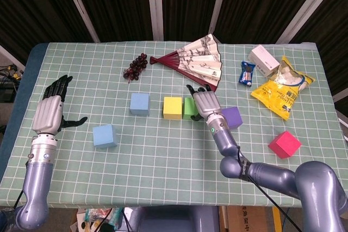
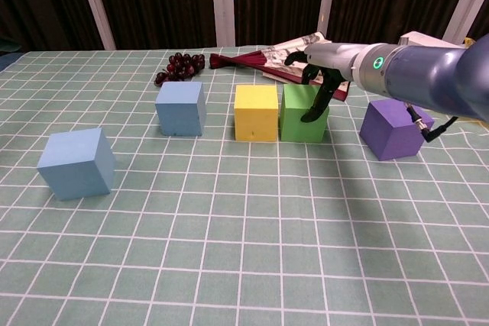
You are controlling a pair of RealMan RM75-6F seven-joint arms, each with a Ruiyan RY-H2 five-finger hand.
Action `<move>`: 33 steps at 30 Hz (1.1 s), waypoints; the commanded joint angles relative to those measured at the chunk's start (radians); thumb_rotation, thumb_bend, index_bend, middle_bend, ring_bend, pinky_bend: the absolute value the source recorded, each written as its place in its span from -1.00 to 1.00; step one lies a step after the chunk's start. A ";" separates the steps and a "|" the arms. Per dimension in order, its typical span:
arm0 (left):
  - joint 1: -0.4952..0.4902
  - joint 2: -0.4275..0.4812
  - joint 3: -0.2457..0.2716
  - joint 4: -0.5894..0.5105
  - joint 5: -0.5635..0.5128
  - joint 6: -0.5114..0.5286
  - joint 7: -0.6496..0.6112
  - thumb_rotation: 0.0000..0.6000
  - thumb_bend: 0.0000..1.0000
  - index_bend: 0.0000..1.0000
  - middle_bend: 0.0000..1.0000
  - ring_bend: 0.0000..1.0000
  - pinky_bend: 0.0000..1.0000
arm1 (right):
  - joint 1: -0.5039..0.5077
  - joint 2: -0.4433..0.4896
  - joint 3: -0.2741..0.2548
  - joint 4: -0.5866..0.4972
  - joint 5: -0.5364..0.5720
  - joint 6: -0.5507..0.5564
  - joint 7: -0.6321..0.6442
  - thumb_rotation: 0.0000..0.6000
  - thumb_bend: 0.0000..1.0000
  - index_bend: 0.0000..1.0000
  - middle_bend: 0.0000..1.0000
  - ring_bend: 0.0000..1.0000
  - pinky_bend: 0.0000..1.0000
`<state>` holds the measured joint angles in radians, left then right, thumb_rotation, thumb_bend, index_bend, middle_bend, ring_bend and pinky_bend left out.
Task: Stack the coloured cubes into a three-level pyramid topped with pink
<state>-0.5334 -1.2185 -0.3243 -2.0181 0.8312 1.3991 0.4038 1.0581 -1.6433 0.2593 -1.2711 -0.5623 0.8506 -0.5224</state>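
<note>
My right hand (image 1: 204,103) lies over the green cube (image 1: 190,107), its thumb against the cube's front face and its fingers (image 2: 315,103) spread past the top. The green cube stands on the table almost against the yellow cube (image 2: 256,112). Left of those stands a light blue cube (image 2: 180,108). A second light blue cube (image 2: 76,162) sits nearer the front left. The purple cube (image 2: 391,129) is just right of my right hand. The pink cube (image 1: 284,144) lies alone at the front right. My left hand (image 1: 51,111) hovers open at the far left.
A bunch of dark grapes (image 1: 135,67) and a folding fan (image 1: 196,60) lie behind the cube row. A yellow snack bag (image 1: 283,91), a white box (image 1: 263,59) and a small blue packet (image 1: 247,73) sit at the back right. The table (image 1: 163,156) is covered by a green checked cloth.
</note>
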 commanded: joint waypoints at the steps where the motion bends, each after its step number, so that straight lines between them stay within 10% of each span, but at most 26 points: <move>1: 0.000 0.000 0.000 0.000 -0.001 -0.001 0.000 1.00 -0.78 -1.00 -1.00 -1.00 -1.00 | 0.000 -0.002 0.000 0.001 -0.001 0.001 0.000 1.00 -0.53 -0.87 -0.16 -0.62 -1.00; 33: -0.003 0.000 0.003 0.002 -0.008 -0.004 0.000 1.00 -0.78 -1.00 -1.00 -1.00 -1.00 | -0.005 -0.020 0.009 0.008 0.001 0.003 0.004 1.00 -0.53 -0.87 -0.18 -0.62 -1.00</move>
<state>-0.5359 -1.2187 -0.3215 -2.0157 0.8232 1.3949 0.4035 1.0527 -1.6637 0.2682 -1.2631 -0.5609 0.8531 -0.5181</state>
